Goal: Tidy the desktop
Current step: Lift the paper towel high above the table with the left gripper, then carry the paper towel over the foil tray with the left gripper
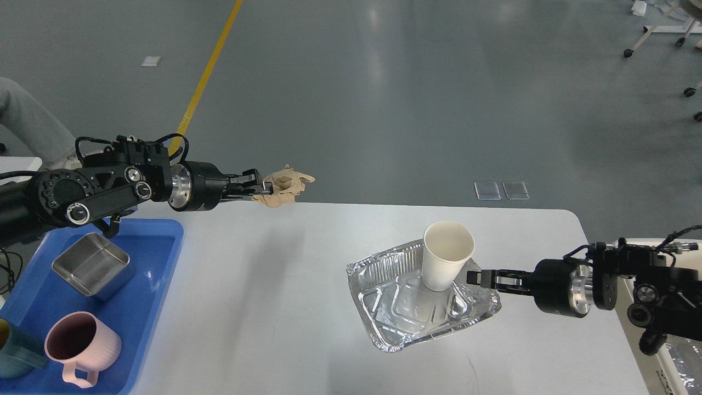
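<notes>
While the white tabletop [285, 307] fills the lower frame, the left tool [263, 186] at upper left clamps a crumpled brown paper [285, 184] lifted clear, likely as rubbish. At lower right, the right tool [476, 277] pinches the foil tray [384, 323] rim beside the paper cup [445, 262], apparently holding it up.

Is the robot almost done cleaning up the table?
Not quite. A metal tin and pink mug already sit in the blue tray. The left gripper holds the crumpled brown paper lifted off the desktop. Left to do: the paper cup and the foil tray it stands in are held above the desktop, with the right gripper at the foil tray's edge.
</notes>
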